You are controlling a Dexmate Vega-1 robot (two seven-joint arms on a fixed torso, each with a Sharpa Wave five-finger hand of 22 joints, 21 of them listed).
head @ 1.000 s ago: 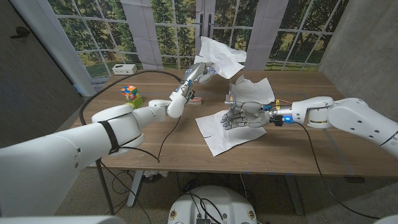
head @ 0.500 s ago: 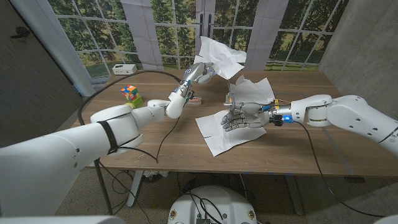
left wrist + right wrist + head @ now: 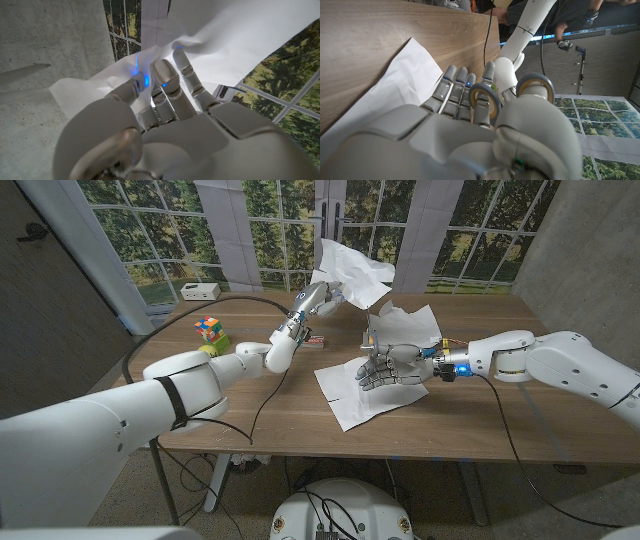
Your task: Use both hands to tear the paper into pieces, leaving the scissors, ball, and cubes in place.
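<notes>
My left hand (image 3: 314,298) is raised over the table's far side and grips a crumpled white piece of paper (image 3: 356,269). In the left wrist view its fingers (image 3: 172,82) curl into that paper piece (image 3: 235,35). The rest of the paper (image 3: 352,395) lies on the table at the middle, with a torn part (image 3: 408,328) standing up behind my right hand (image 3: 388,369). That hand holds the scissors over the sheet; the right wrist view shows its fingers (image 3: 455,92) lying over the paper (image 3: 402,75).
A coloured cube (image 3: 208,328) and a green cube (image 3: 222,345) sit at the table's left. A small object (image 3: 314,339) lies under my left forearm. A white box (image 3: 199,290) stands at the far left edge. A person (image 3: 570,12) is in the room.
</notes>
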